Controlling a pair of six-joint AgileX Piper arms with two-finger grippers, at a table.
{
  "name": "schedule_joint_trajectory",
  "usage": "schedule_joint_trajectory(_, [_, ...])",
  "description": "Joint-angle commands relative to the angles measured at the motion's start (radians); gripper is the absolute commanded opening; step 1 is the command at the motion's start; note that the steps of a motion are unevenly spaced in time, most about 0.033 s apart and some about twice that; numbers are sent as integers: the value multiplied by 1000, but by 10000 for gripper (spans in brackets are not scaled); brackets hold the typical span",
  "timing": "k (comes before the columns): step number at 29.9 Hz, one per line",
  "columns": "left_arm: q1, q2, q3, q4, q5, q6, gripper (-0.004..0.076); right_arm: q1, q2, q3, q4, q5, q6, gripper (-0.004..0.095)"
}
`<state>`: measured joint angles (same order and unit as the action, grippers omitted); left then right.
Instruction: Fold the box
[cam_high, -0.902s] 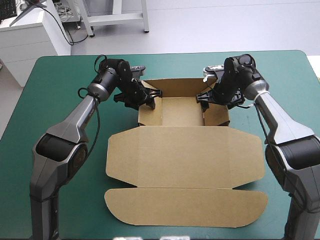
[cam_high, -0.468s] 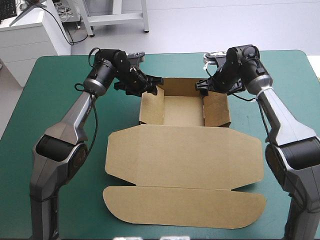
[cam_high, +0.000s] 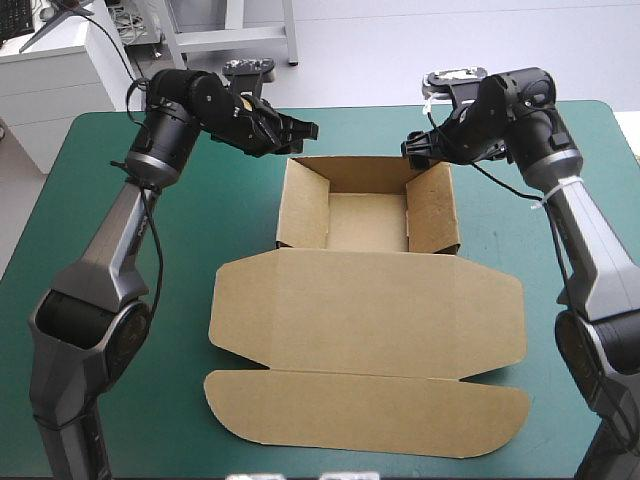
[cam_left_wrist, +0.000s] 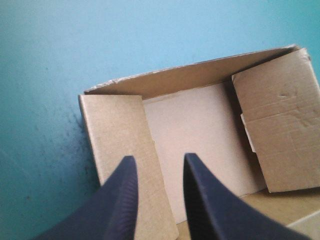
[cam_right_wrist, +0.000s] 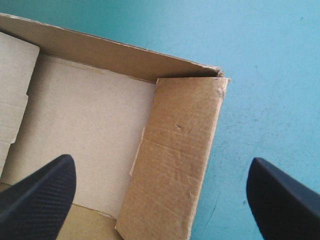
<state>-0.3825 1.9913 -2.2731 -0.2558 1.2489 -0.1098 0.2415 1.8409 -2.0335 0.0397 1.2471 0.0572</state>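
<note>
The brown box (cam_high: 368, 205) stands as an open tray on the far half of the table, with its side walls upright. Its lid (cam_high: 368, 315) lies flat toward the near edge and ends in a long flap (cam_high: 368, 410). My left gripper (cam_high: 303, 131) hangs open above and beyond the tray's far-left corner, holding nothing. In the left wrist view this gripper (cam_left_wrist: 157, 160) looks down on the left wall (cam_left_wrist: 120, 135) and the floor (cam_left_wrist: 200, 130). My right gripper (cam_high: 413, 150) is wide open over the far-right corner. In the right wrist view that gripper (cam_right_wrist: 161, 162) is above the right wall (cam_right_wrist: 175, 160).
The flat lid and flap cover the table's middle down to near the front edge. Bare teal-green cover (cam_high: 110, 260) shows on both sides of the box and in a strip along the far edge (cam_high: 360, 115).
Both grippers have lifted off the tray's side walls and drawn up and back toward the far edge. The walls stay standing by themselves.
</note>
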Motion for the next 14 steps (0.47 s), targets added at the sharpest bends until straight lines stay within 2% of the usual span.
schedule_joint_trajectory(1, [-4, -112, -29, -26, 47, 47, 42, -13, -97, -20, -3, 3, -6, 851])
schedule_joint_trajectory(2, [-4, -126, -25, -28, 47, 65, -10, -13, -109, -13, 0, 3, -8, 850])
schedule_joint_trajectory(9, [-4, -268, 99, -22, 47, 110, -8, -13, -204, 115, 6, 3, -39, 851])
schedule_joint_trajectory(14, [-4, -419, 296, -20, 47, 120, -8, -13, -208, 167, 4, 3, -49, 850])
